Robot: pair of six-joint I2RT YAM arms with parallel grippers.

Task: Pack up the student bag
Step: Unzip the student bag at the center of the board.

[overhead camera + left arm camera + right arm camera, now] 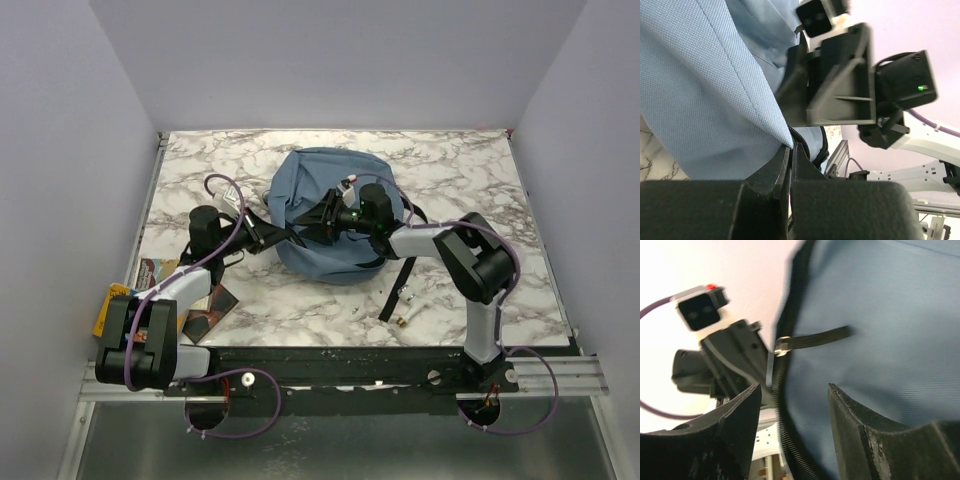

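Observation:
The student bag (325, 180), a soft dusty-blue backpack, lies at the middle of the marble table. My left gripper (291, 236) reaches it from the left. In the left wrist view its fingers (791, 150) are shut on the edge of the bag's fabric (705, 95), beside the black zipper. My right gripper (336, 216) comes in from the right over the bag's top. In the right wrist view it (794, 392) stands open, with the bag's zipper edge (781, 405) running between its two fingers. A metal zipper pull (782, 346) with a black tab sits just above them.
A black webbing strap (402, 272) trails off the bag toward the front right, with small pen-like items (405, 305) beside it. Books and a yellow item (108, 308) lie at the front left by the left arm. Grey walls close in three sides of the table.

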